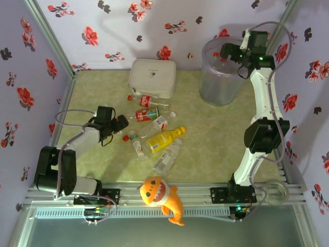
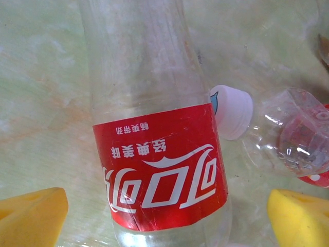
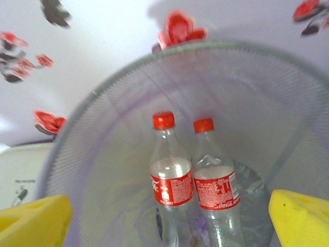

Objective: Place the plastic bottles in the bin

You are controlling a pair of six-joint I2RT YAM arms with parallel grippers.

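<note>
Several plastic bottles (image 1: 154, 128) lie in a cluster at the middle left of the green table, among them a yellow one (image 1: 165, 139). My left gripper (image 1: 121, 123) is at the cluster's left edge. In the left wrist view it (image 2: 164, 221) is open, its yellow pads (image 2: 31, 216) either side of a clear bottle with a red label (image 2: 159, 175); a white-capped bottle (image 2: 288, 134) lies beside it. My right gripper (image 1: 226, 51) hangs open over the bin (image 1: 221, 77) at the back right, holding nothing. Two red-capped bottles (image 3: 172, 180) (image 3: 216, 185) stand inside the bin (image 3: 103, 154) below the gripper (image 3: 167, 226).
A white rounded box (image 1: 151, 77) sits at the back behind the bottles. An orange plush shark (image 1: 162, 195) lies on the front rail. A red-capped bottle lies near the left gripper. Flowered walls enclose the table on three sides.
</note>
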